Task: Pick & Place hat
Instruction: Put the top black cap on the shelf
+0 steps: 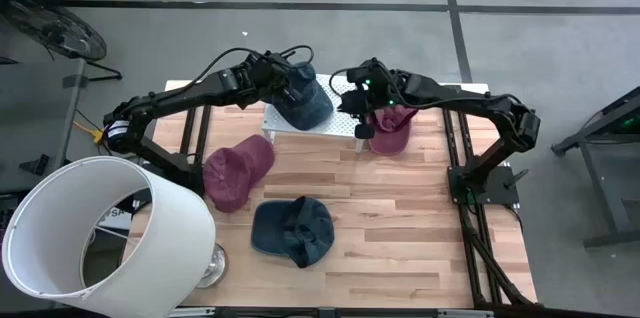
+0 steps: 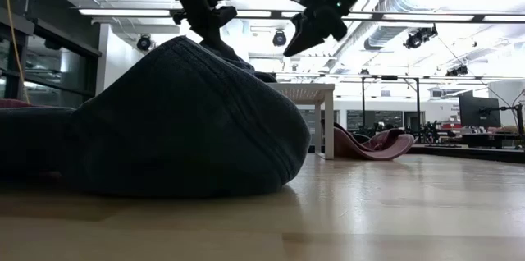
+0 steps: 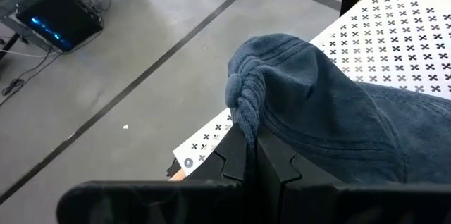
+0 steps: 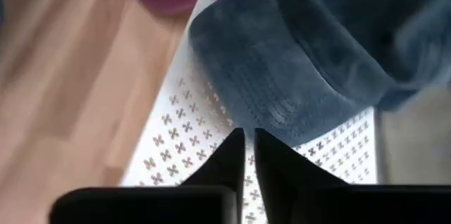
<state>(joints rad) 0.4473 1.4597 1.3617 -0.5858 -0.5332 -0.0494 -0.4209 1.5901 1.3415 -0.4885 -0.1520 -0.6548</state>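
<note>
A blue hat [image 1: 308, 106] lies on a white perforated platform [image 1: 340, 126] at the table's far middle. My left gripper [image 1: 288, 76] is shut on this hat at its far left side; it also shows in the left wrist view [image 3: 252, 136]. My right gripper [image 1: 358, 118] hovers over the platform's right part, shut and empty. In the right wrist view its fingers [image 4: 248, 146] point at bare platform [image 4: 190, 139] just short of the hat's brim [image 4: 282, 104]. A maroon hat [image 1: 390, 128] lies on the table right of the platform. My left gripper pinches a bunched fold of the blue hat's crown [image 3: 243, 108] between its two fingers, at the hat's far left edge. The fingers come slanting down from the table's far left. The cloth gathers into wrinkles at the fingers, and the hat's other parts lie on the platform.
A second maroon hat [image 1: 238, 171] and a second blue hat [image 1: 292, 230] lie on the wooden table nearer the front; this blue hat fills the low view [image 2: 180, 121]. A white lampshade [image 1: 100, 233] stands at the near left corner. Bare wood [image 1: 420, 248] shows at the near right.
</note>
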